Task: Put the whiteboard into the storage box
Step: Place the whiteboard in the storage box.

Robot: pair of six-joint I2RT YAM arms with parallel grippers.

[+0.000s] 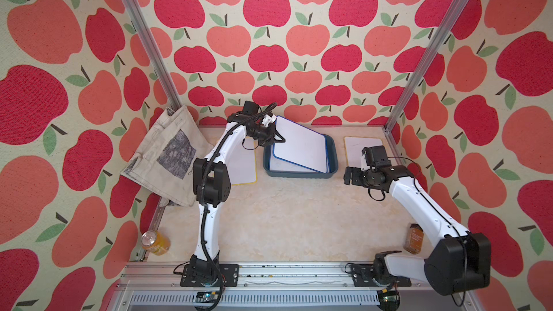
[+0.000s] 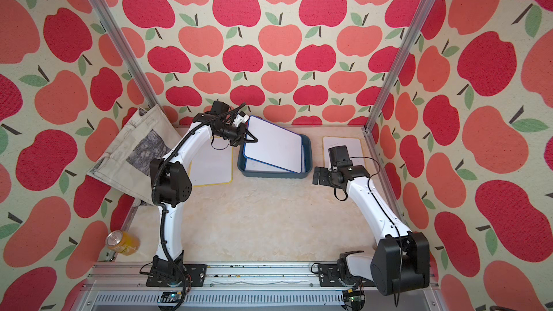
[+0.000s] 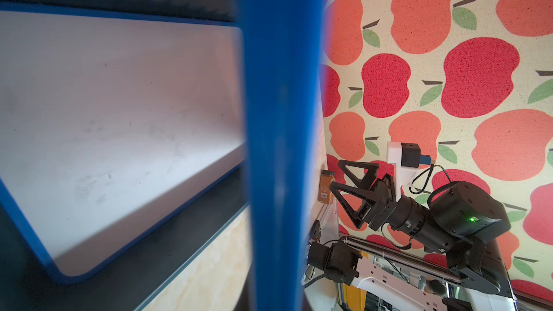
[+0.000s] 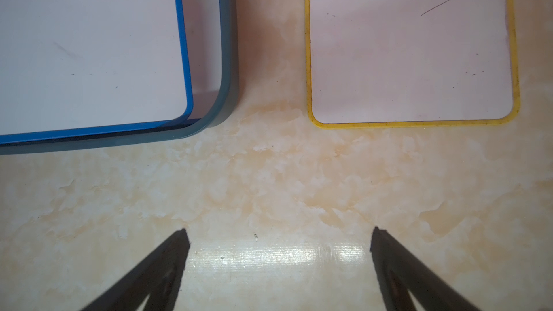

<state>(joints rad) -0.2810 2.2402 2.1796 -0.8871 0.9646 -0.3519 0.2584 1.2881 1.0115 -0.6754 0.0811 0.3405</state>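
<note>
Left gripper point(image 1: 279, 140): clenched on the blue-framed whiteboard point(image 1: 300, 145) at its left edge, centre frame. Board tilted, right edge low inside the storage box point(image 1: 299, 174), presumably to slide in flat. Right gripper point(image 4: 279, 233): released, parked over the table point(image 4: 269, 175) right of the box, clear of the drop.
</note>
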